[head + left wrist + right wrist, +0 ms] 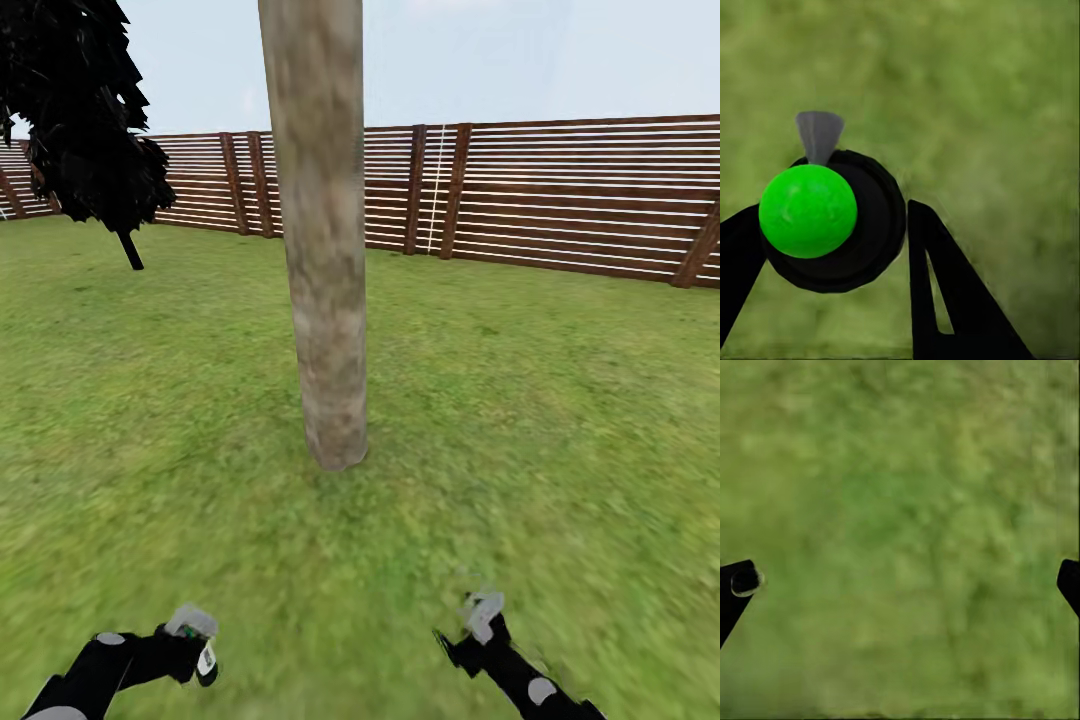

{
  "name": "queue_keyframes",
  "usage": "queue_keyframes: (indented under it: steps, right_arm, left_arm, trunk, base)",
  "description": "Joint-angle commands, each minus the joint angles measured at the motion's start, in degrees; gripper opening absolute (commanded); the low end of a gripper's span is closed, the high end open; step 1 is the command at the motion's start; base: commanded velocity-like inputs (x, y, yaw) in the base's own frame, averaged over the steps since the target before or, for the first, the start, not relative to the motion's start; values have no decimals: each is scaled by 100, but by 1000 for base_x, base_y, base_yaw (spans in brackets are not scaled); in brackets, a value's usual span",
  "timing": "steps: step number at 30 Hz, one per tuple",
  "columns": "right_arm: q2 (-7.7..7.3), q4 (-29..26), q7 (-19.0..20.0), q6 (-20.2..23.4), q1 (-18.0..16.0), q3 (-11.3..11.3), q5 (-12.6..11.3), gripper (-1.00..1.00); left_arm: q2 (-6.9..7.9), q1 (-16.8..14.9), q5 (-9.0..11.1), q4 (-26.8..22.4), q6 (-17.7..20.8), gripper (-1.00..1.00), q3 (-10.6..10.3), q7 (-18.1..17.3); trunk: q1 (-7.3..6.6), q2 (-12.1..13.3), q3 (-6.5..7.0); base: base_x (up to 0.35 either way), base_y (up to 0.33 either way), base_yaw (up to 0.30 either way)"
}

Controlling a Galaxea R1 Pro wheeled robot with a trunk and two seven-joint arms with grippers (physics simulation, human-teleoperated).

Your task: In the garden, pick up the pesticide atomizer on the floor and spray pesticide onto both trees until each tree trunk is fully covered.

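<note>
Since the atomizer is already in hand, the main worry now is the big tree trunk [322,230] standing dead ahead on the grass [560,400], leaning a little. No whitish specks show on its bark, so I'd guess coverage hasn't started on this face. The far side of the trunk faces the wooden fence [560,190], so a spray from one spot could easily miss that side. A second, dark-leaved tree [85,120] stands well off beyond the trunk, near the fence.

Smaller stuff: the left gripper [190,640], low and short of the trunk, is clamped around the pesticide atomizer [840,221], fingers on both sides. A bright green ball sits over the bottle in the wrist view, no idea what that is. If the nozzle points down at the grass, the spray gets wasted. The right gripper [478,622] is spread wide, holding nothing.
</note>
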Motion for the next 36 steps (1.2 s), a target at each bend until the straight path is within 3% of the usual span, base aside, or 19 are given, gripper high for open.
queue_keyframes:
  steps: [1,2,3,5,9,12,17,21,33,36]
  right_arm:
    - [-24,45,-1158,-800,632,-13,-556,100]
    - [-24,54,-1531,-1101,813,-11,-866,100]
    - [-11,62,-1668,-1245,877,-8,-1023,100]
    - [2,65,-1776,-1359,927,-6,-1163,100]
    - [-11,65,-1812,-1413,948,-13,-1215,100]
    - [-16,72,-1815,-1418,953,-14,-1216,100]
    - [25,78,-1820,-1408,961,-15,-1216,100]
    - [26,78,-1819,-1407,959,-15,-1218,100]
    - [11,80,-1823,-1408,962,-17,-1219,100]
    - [14,83,-1823,-1408,962,-18,-1219,100]
  left_arm:
    - [-110,-49,38,-8,717,-100,-13,482]
    - [-160,-77,41,-20,1034,-100,-17,558]
    - [-184,-114,43,-24,1247,-100,-19,585]
    - [-244,-218,47,-28,1560,-100,-20,605]
    - [-289,-538,43,-29,2169,-100,-20,582]
    - [-316,-693,7,-31,2307,-100,-35,576]
    - [-344,-770,-15,-35,2531,-100,-424,569]
    - [-430,-1048,-22,-37,3041,-100,-505,569]
    - [-426,-1102,-25,-61,3149,-100,-512,594]
    - [-445,-1149,-18,-351,3161,-100,-506,590]
  trunk:
    - [0,0,1]
    - [0,0,1]
    - [0,0,1]
    - [0,0,1]
    - [0,0,1]
    - [0,0,1]
    - [0,0,1]
    - [0,0,1]
    - [0,0,1]
    - [0,0,1]
  base:
    - [0,0,0]
    - [0,0,0]
    - [0,0,0]
    - [0,0,0]
    - [0,0,0]
    - [0,0,0]
    - [0,0,-10]
    - [0,0,-209]
    - [0,0,-263]
    - [138,0,-265]
